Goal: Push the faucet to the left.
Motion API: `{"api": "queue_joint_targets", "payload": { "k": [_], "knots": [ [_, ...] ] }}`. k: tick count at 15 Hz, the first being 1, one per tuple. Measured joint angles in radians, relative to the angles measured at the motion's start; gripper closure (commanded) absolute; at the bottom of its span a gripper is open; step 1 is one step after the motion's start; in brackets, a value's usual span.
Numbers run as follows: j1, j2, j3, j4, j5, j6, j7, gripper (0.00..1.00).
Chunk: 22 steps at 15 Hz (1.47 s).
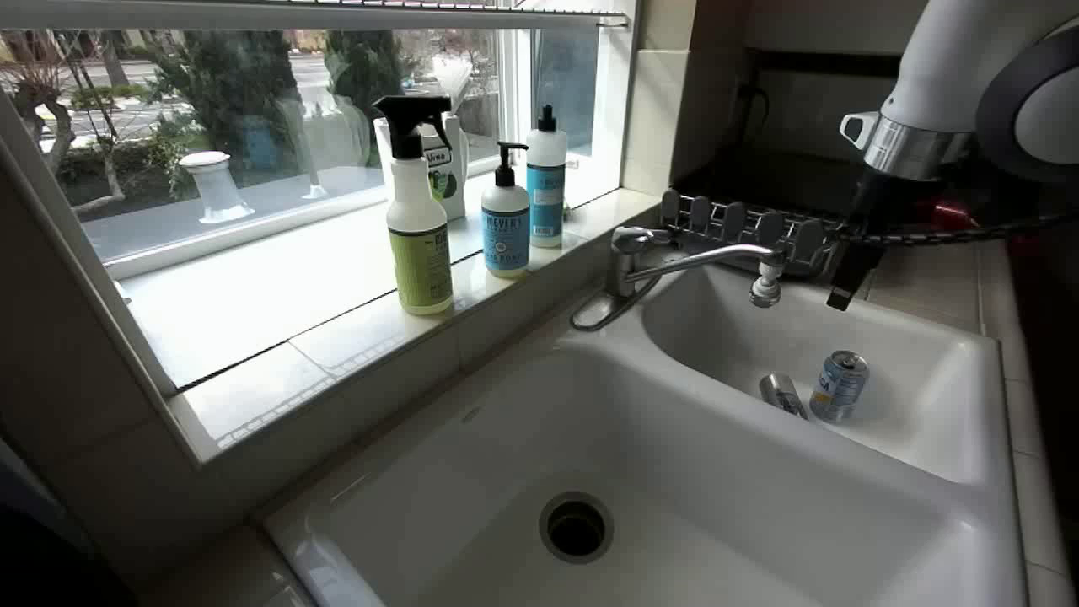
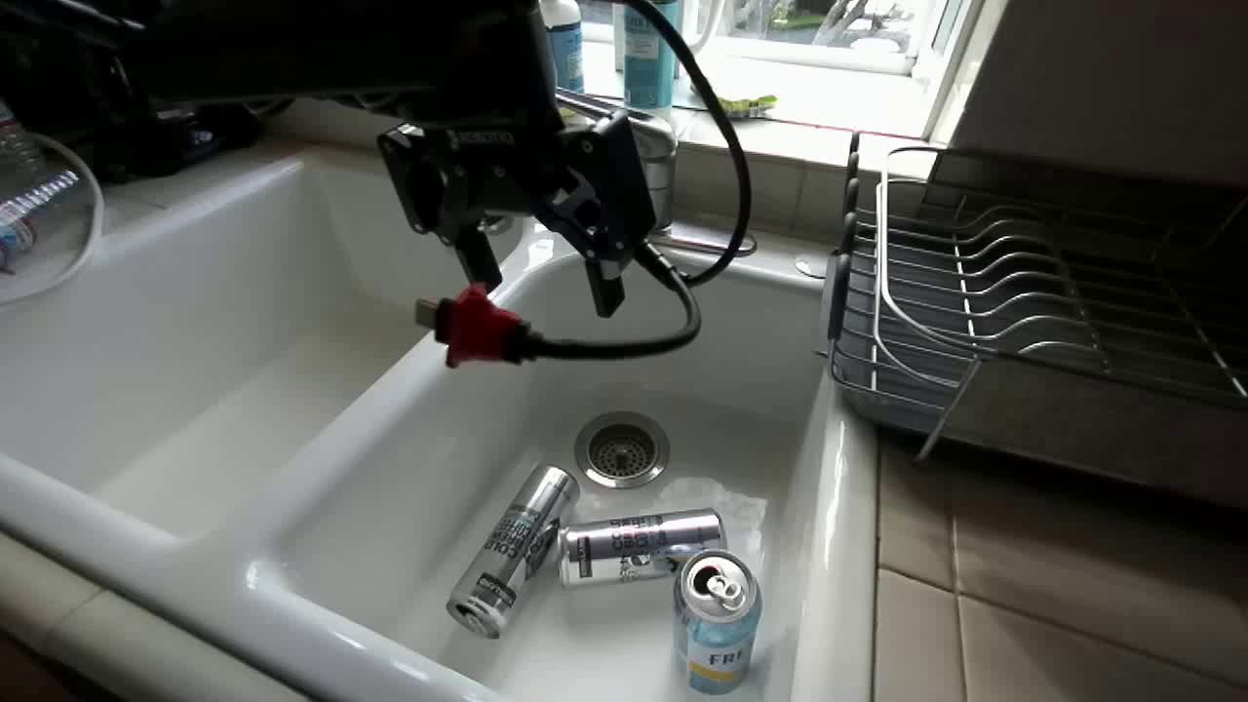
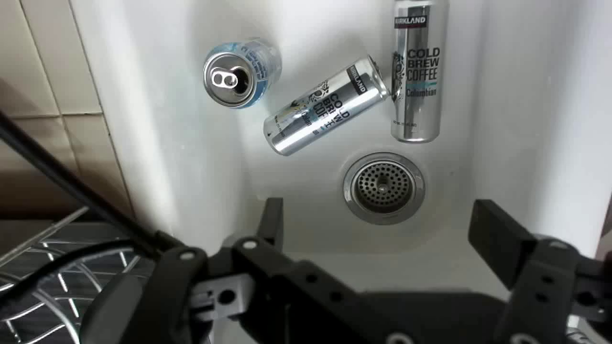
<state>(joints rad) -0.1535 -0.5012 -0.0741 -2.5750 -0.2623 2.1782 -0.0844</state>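
The chrome faucet [image 1: 704,259] stands at the back rim of the double sink. Its long spout reaches over the basin with the cans and ends in a white and chrome spray head. In an exterior view, part of its body [image 2: 660,161] shows behind my gripper, and the spout is mostly hidden. The faucet is out of the wrist view. My gripper [image 2: 549,292] hangs above that basin, fingers down, open and empty. In an exterior view my gripper [image 1: 840,295] appears right of the spout's end, with a visible gap. The wrist view shows the fingers [image 3: 380,224] wide apart.
Several cans [image 2: 643,546] lie or stand in the basin near the drain [image 3: 384,188]. A dish rack [image 2: 975,283] stands beside the sink. A cable with a red plug [image 2: 480,327] dangles by the fingers. Bottles [image 1: 506,228] stand on the window sill.
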Motion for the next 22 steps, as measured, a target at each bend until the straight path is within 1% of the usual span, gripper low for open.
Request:
{"api": "queue_joint_targets", "payload": {
  "k": [11, 16, 19, 22],
  "knots": [
    [0.001, -0.003, -0.001, 0.004, 0.0, 0.0, 0.0, 0.0],
    [0.002, -0.061, -0.005, 0.013, 0.01, -0.006, -0.001, 0.0],
    [0.023, -0.096, -0.03, 0.024, 0.082, -0.01, -0.027, 0.0],
    [0.056, -0.1, -0.048, 0.054, 0.172, -0.021, -0.05, 0.0]
  ]
}}
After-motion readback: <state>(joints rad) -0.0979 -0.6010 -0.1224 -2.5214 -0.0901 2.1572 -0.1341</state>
